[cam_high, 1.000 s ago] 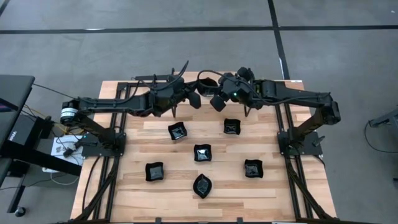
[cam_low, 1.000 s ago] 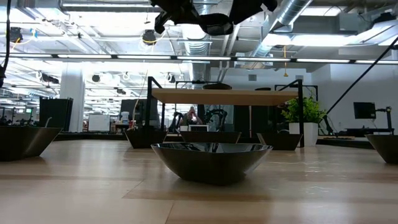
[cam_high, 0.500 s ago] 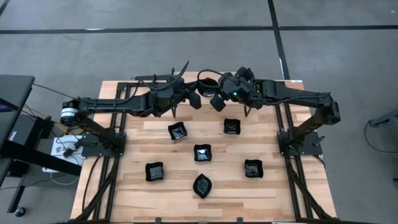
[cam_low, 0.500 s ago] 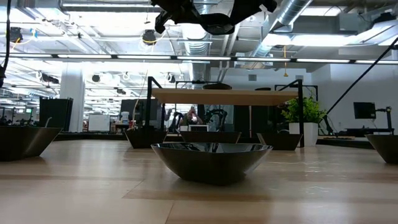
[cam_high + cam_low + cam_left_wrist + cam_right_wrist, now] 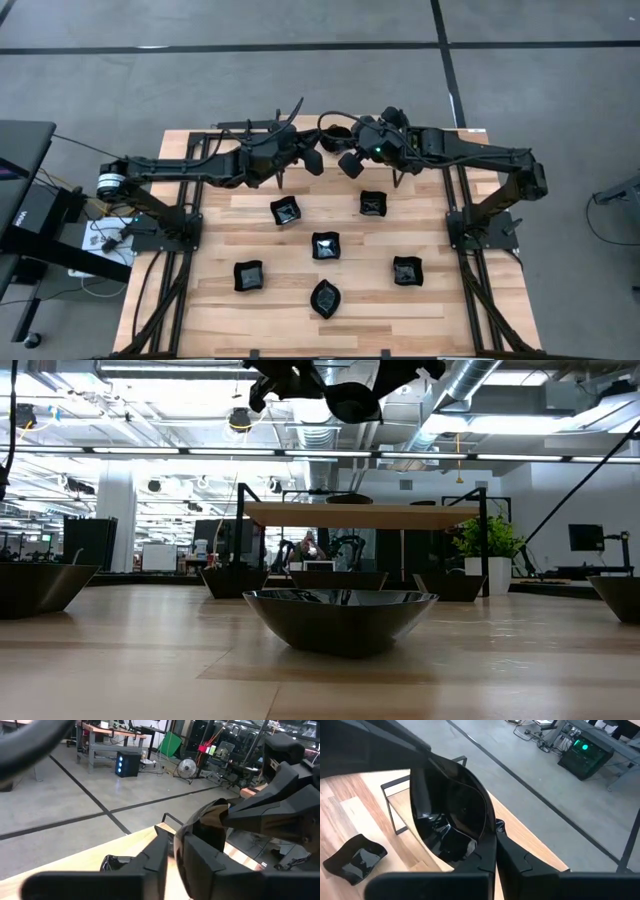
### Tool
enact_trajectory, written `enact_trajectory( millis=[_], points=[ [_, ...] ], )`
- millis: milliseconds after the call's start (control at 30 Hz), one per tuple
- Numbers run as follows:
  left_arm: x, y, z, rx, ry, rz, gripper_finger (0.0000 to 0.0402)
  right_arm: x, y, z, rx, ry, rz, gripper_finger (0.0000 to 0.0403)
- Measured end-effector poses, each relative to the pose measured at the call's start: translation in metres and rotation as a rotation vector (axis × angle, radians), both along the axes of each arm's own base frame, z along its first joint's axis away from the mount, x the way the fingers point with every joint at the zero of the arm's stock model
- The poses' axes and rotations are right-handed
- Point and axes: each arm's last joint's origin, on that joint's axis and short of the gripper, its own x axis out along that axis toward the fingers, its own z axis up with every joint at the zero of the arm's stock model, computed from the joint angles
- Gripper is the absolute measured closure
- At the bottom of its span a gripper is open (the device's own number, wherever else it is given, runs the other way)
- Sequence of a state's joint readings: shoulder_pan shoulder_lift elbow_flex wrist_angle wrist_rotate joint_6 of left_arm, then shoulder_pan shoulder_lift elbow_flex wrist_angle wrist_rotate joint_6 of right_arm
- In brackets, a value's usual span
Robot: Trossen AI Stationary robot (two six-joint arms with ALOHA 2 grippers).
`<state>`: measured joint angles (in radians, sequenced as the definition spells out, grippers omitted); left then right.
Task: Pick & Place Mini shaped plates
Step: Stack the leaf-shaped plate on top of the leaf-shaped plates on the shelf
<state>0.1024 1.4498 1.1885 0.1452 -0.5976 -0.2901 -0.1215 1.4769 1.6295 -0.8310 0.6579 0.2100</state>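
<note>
- The two arms meet above the far edge of the table (image 5: 200, 310); the left gripper (image 5: 314, 160) and the right gripper (image 5: 349, 162) stand close together, high over the wood
- Between them hangs one black dish (image 5: 454, 815), glossy and curved; in the right wrist view its rim sits between the right gripper's fingers (image 5: 485, 857), which are pressed together on it; so the right gripper is holding this dish
- The left gripper is only narrowly parted; in the left wrist view its fingers (image 5: 157, 852) stand with a thin gap beside the same dish, and I cannot tell if they touch it
- In the low view the held dish (image 5: 352, 402) is seen at the top, well above the table, under the dark grippers
- Six other mini plates lie on the table, well apart from each other: two rounded squares in the far row (image 5: 285, 211) and (image 5: 373, 203); one square in the middle (image 5: 325, 245); one at the left (image 5: 248, 276) and one at the right (image 5: 407, 270); a pointed leaf oval (image 5: 325, 298) nearest to the front edge
- In the low view a small green plant (image 5: 487, 540) stands in the room behind the table
</note>
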Motion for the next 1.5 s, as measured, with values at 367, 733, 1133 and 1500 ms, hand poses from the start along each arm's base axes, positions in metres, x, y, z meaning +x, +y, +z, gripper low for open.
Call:
enact_trajectory(
  millis=[367, 733, 1133, 1500],
  points=[
    [-0.025, -0.002, 0.029, 0.12, -0.005, -0.003, 0.0247, -0.005, -0.014, -0.002, 0.081, -0.079, -0.131, 0.0402],
    [-0.093, -0.001, 0.023, 0.168, 0.01, 0.191, 0.0238, -0.009, -0.042, -0.007, 0.499, -0.446, -0.416, 0.0403],
    [-0.146, -0.006, 0.017, 0.173, -0.072, 0.18, 0.024, 0.032, -0.047, -0.047, 0.757, -0.642, -0.681, 0.0403],
    [-0.158, -0.01, 0.023, 0.222, -0.084, 0.109, 0.0242, 0.023, -0.069, -0.057, 0.873, -0.65, -0.852, 0.0403]
  ],
)
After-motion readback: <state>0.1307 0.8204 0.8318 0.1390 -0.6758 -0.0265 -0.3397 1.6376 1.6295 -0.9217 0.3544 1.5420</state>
